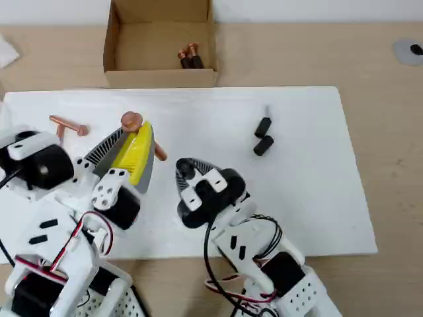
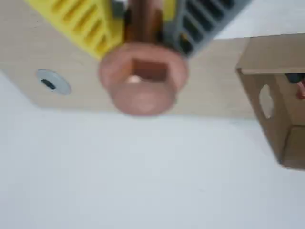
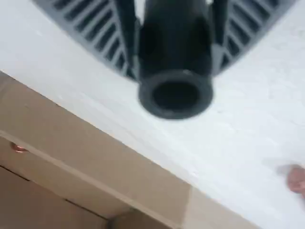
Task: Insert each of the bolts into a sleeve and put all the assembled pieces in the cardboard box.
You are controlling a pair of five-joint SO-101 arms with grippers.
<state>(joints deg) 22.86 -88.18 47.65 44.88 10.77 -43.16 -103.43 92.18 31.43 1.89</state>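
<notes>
While both arms sit over the white mat [image 1: 310,205]: left gripper [image 1: 137,132] clamped on a copper bolt [image 2: 143,81]; right gripper [image 1: 188,169] clamped on a black sleeve [image 3: 175,93]. On the mat: loose bolts [image 1: 66,124], spare sleeves [image 1: 263,145]. Cardboard box [image 1: 158,78]: apparently two assembled pieces [image 1: 189,58] inside.

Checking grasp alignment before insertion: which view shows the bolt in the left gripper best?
Left wrist view: the bolt is head-on, socket visible, shaft clamped in the left gripper. High view shows its head and shaft tip either side of the gripper. Right wrist view has a copper blur at its edge; can't tell what.
</notes>
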